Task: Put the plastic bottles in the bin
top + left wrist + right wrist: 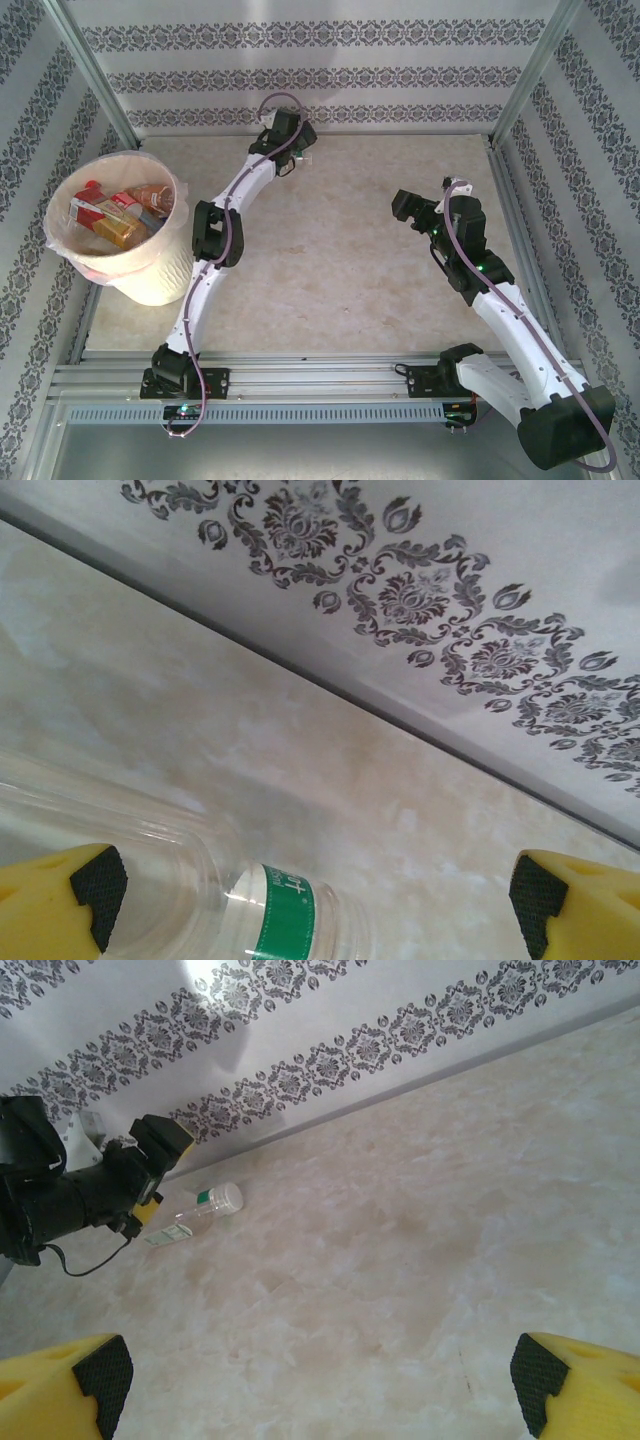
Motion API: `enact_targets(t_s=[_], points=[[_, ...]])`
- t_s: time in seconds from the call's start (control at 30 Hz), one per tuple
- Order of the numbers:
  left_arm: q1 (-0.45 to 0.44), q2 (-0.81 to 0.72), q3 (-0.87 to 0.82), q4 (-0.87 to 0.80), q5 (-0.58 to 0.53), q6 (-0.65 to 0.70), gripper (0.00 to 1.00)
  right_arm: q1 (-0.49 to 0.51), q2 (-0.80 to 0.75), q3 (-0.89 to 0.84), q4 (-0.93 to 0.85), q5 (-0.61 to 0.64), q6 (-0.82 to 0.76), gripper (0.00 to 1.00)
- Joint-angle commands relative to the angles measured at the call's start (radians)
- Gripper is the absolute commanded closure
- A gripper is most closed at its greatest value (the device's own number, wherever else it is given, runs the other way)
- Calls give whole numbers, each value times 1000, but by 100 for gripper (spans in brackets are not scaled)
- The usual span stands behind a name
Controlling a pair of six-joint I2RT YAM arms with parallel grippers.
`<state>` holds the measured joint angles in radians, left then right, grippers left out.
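Top view: the bin (150, 278) sits loaded with plastic bottles (118, 215), and the left arm (235, 195) reaches well to its right and farther back. Left wrist: left fingers (95, 890) spread wide, a clear green-labelled bottle (190, 880) lying seemingly between them on the marbled worktop (300, 740), not lined up for a squeeze. Right wrist: right fingers (100, 1375) wide, empty, standing clear; damask-papered walls (350, 1050) all round.

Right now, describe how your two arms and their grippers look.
The left arm and the right arm both have white links and black joints, with a mauve cable looping along each. The left gripper and the right gripper have yellow fingers tipped with black textured pads.
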<state>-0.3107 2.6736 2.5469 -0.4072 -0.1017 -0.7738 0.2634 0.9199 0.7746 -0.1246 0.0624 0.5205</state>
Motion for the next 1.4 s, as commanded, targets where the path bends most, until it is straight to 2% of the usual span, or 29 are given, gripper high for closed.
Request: enact_targets(t_s=[0.0,0.1,0.3,0.57,0.67,0.77,0.9,1.07,1.2,1.37], points=[[15,31,26,-24,84,35,0,-12,11,3,-4,-16,11,2],[15,-5,-18,-79,98,59,0,-11,17,5,-4,-18,14,2],[15,-120,-210,-93,142,117,0,-9,34,14,-4,-30,20,2],[16,-391,-619,16,171,183,0,-9,49,20,-4,-38,41,2],[15,-513,-773,67,180,176,0,-9,59,23,0,-38,42,2],[16,-594,-856,85,148,129,0,-9,78,33,3,-43,43,2],[16,-588,-833,47,107,64,0,-7,107,54,6,-60,43,2],[16,-486,-664,-118,19,-30,0,-7,120,63,-4,-77,42,2],[16,-412,-561,-114,-4,-58,0,-8,114,53,-1,-71,41,2],[14,-216,-240,-338,-135,-52,0,-7,108,54,-9,-70,35,2]])
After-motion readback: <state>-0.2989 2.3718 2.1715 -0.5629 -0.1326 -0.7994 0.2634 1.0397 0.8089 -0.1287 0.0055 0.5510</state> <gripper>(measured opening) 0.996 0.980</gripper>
